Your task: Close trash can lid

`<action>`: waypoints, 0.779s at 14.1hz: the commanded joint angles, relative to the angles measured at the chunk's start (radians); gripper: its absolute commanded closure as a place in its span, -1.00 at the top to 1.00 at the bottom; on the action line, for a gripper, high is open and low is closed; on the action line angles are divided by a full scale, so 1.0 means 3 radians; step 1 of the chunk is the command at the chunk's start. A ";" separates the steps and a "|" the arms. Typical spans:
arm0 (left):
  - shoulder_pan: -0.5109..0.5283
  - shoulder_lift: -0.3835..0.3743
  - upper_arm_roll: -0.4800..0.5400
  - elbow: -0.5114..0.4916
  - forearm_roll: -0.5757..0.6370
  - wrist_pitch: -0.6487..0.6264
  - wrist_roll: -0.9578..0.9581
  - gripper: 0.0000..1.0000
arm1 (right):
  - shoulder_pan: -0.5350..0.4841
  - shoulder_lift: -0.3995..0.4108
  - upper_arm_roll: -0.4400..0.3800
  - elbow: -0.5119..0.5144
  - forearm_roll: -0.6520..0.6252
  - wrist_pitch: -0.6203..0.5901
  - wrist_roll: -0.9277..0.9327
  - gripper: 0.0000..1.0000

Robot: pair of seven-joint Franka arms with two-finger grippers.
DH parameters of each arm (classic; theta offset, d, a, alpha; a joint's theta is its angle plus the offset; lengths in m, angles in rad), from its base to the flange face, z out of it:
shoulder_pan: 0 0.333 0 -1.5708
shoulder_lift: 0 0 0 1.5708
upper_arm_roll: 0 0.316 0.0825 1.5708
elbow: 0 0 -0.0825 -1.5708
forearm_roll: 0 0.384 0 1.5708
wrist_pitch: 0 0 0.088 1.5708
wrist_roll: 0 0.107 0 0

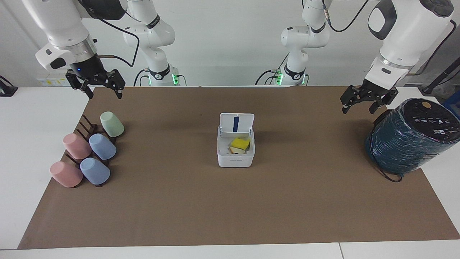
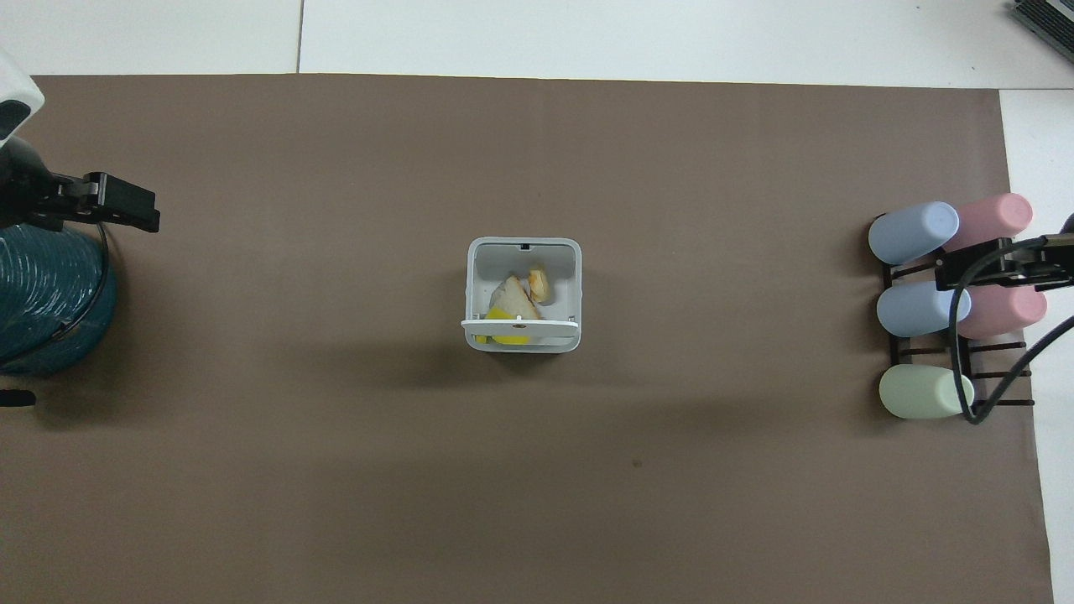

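The small white trash can (image 1: pixel 235 158) stands in the middle of the brown mat; it also shows in the overhead view (image 2: pixel 472 285). Its lid (image 1: pixel 236 124) stands upright and open on the edge nearer to the robots, with the blue stripe on its underside showing. Seen from above, the lid is a thin white edge (image 2: pixel 520 322). Yellow and pale scraps (image 1: pixel 240 144) lie inside. My left gripper (image 1: pixel 359 109) hangs open and empty over the mat beside the teal cylinder. My right gripper (image 1: pixel 104 95) hangs open and empty over the mat's corner above the cup rack. Both are well apart from the can.
A large dark teal wrapped cylinder (image 1: pixel 409 140) lies at the left arm's end of the table. A dark rack (image 1: pixel 86 127) with several pink, blue and green cups (image 1: pixel 102 146) stands at the right arm's end. The brown mat (image 1: pixel 230 208) covers the table.
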 commanded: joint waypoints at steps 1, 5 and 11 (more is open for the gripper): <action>0.0016 0.0013 -0.0019 0.0076 0.0031 -0.0078 0.0051 1.00 | -0.0012 -0.0045 0.0011 -0.0029 0.0015 0.0005 -0.0076 1.00; 0.0011 0.0008 -0.0019 0.0071 0.0010 -0.0093 0.0051 1.00 | -0.0012 -0.0045 0.0011 -0.0029 0.0015 0.0005 -0.0076 1.00; -0.0167 -0.0048 -0.0065 -0.0077 0.0005 -0.0021 0.0061 1.00 | -0.0012 -0.0045 0.0011 -0.0029 0.0015 0.0010 -0.0076 1.00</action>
